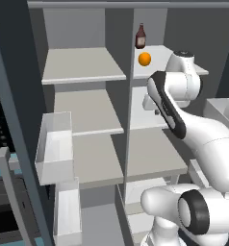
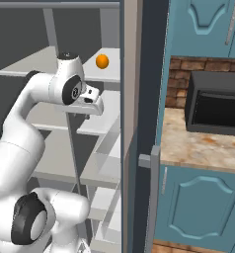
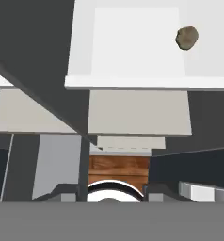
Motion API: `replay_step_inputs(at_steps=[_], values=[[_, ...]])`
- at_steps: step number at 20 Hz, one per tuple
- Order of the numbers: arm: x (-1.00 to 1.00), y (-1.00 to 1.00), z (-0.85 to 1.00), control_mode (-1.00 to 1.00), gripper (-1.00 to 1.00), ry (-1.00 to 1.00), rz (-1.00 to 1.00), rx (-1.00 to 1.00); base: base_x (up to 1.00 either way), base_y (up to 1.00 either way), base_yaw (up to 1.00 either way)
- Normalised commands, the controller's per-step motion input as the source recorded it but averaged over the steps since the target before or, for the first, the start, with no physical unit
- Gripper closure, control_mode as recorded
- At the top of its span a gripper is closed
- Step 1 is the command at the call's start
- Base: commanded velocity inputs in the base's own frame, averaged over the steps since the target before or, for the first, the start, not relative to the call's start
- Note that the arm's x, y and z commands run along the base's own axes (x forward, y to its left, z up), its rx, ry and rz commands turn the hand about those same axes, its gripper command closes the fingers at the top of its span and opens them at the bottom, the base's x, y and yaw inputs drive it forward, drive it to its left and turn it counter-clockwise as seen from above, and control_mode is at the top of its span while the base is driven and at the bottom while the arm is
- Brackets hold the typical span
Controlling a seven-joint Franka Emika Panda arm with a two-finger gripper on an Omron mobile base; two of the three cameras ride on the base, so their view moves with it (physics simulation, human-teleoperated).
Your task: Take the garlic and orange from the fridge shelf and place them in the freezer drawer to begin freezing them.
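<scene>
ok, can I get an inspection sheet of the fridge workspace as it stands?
Surface: fridge shelf, off-white, top of the narrower column.
Job's things: orange sits on that shelf, untouched. A brownish lump, likely the garlic, lies on the shelf just below the orange's.
Clutter: dark brown bottle upright behind the orange; clear door bin.
Grippers: gripper open, nothing seen in it, below the orange's shelf.
Cables: nothing seen.
Surroundings: stone counter, dark microwave, blue cabinets.
</scene>
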Motion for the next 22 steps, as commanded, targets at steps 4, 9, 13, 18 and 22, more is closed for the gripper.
replay_step_inputs(at_steps=[4,9,13,18,22], values=[[-0.53,0.24,-0.10,-1.00,-1.00,-0.21,0.01,-0.13,0.00,0.00,0.00],[-0.94,0.12,-0.41,-1.00,-1.00,-0.25,0.04,-0.13,0.00,0.00,0.00],[-0.60,-0.74,-0.29,-1.00,-1.00,-0.02,-0.04,0.00,0.00,0.00,0.00],[0.01,-0.78,0.00,-1.00,-1.00,0.00,-0.05,0.00,0.00,0.00,0.00],[0.00,-0.46,0.00,-1.00,-1.00,0.00,0.00,0.00,0.00,0.00,0.00]])
